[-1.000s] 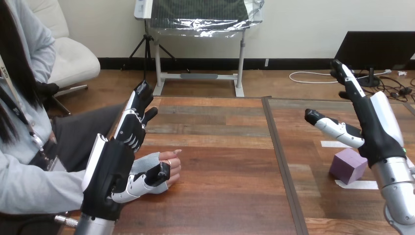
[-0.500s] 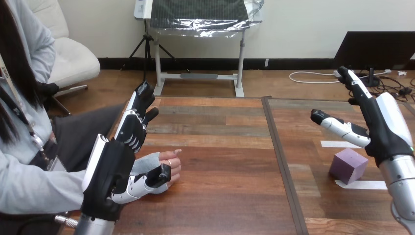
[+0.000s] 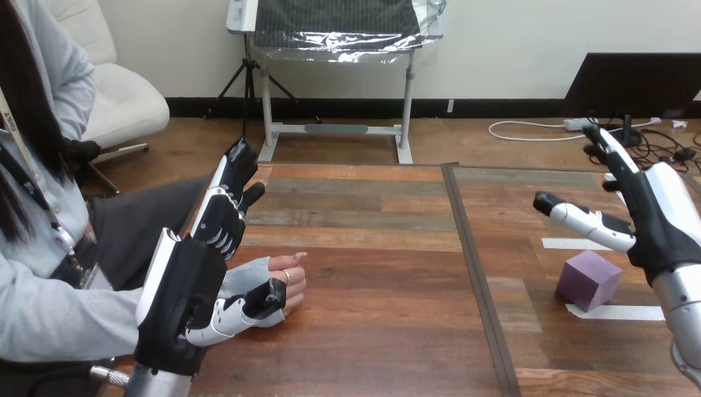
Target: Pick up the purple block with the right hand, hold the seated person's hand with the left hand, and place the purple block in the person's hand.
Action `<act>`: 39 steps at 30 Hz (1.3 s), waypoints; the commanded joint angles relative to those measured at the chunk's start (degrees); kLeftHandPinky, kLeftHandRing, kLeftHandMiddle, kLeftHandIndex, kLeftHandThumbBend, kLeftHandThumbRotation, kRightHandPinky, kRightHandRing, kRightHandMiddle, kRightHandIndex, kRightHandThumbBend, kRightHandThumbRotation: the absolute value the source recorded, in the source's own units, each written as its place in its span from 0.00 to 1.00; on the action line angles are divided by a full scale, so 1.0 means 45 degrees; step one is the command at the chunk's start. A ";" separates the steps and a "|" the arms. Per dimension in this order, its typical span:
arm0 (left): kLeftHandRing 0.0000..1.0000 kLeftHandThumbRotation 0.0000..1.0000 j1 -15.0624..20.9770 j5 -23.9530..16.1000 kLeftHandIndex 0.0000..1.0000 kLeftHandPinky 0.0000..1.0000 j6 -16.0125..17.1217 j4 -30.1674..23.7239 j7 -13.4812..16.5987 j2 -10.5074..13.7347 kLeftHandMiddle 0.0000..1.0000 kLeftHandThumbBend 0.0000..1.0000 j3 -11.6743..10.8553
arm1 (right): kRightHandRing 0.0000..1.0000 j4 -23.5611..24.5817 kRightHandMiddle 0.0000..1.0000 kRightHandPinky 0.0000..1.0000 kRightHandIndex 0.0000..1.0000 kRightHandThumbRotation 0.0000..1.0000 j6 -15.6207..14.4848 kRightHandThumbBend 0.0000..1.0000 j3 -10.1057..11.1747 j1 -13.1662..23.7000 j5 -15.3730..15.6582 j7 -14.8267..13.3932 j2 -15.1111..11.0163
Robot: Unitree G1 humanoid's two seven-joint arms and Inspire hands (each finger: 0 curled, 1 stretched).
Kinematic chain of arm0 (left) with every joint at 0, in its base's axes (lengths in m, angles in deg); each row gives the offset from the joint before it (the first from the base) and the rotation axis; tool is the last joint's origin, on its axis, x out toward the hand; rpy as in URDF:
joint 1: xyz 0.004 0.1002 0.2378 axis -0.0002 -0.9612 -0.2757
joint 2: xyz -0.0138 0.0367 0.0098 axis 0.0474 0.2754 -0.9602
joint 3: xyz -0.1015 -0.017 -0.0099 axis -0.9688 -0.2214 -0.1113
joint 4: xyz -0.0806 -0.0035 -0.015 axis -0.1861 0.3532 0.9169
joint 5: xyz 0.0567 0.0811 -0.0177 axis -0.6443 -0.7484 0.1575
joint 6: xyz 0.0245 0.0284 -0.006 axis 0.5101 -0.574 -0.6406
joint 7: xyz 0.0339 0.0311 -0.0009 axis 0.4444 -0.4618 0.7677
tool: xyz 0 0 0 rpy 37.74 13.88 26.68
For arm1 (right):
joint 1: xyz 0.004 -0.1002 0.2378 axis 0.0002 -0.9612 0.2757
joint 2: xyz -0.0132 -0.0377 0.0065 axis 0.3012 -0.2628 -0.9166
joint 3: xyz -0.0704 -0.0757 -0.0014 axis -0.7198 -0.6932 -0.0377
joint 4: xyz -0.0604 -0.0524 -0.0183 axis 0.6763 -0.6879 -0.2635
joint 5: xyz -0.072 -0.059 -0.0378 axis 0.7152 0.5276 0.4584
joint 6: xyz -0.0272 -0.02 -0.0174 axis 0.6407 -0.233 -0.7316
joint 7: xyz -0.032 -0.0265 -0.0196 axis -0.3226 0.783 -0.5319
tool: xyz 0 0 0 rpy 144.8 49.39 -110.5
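The purple block (image 3: 588, 279) sits on the table's right half, on a white tape mark (image 3: 617, 312). My right hand (image 3: 661, 219) hovers above and just right of it, open, its fingers straight and pointing away, its thumb stretched left over the block; nothing is in it. At the left, the person's hand (image 3: 287, 281) rests loosely curled on the table. My left hand (image 3: 186, 298) stands beside it on the near left, open with its fingers pointing away and slightly up. Its thumb (image 3: 248, 304) lies across the front of the person's hand in view; I cannot tell whether it presses on it.
A dark seam (image 3: 477, 281) splits the wooden table into left and right halves. A second white tape strip (image 3: 565, 244) lies behind the block. The person's grey sleeve (image 3: 58, 318) comes in from the left edge.
My right hand has drifted to the right and slightly down, away from over the block. The left hand, the person's hand and the block have stayed put.
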 commanded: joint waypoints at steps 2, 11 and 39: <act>1.00 0.65 0.0245 0.0225 0.99 0.97 0.0178 -0.0476 -0.0146 0.0136 1.00 1.00 -0.0114 | 0.92 -0.0265 0.90 0.80 0.94 0.73 -0.0301 1.00 -0.0110 0.1096 -0.0173 0.0183 -0.0339; 1.00 0.64 0.0187 0.0355 1.00 0.97 0.0163 -0.0590 -0.0340 0.0189 1.00 1.00 -0.0117 | 0.91 -0.0592 0.89 0.78 0.92 0.69 -0.0763 0.99 -0.0166 0.1120 -0.0121 0.0320 -0.0397; 1.00 0.63 -0.0246 0.0894 1.00 0.97 -0.0013 -0.1360 -0.0862 0.0210 1.00 1.00 -0.0134 | 0.89 -0.1249 0.87 0.75 0.88 0.66 -0.1831 1.00 -0.0675 0.0961 0.0109 -0.0084 -0.0373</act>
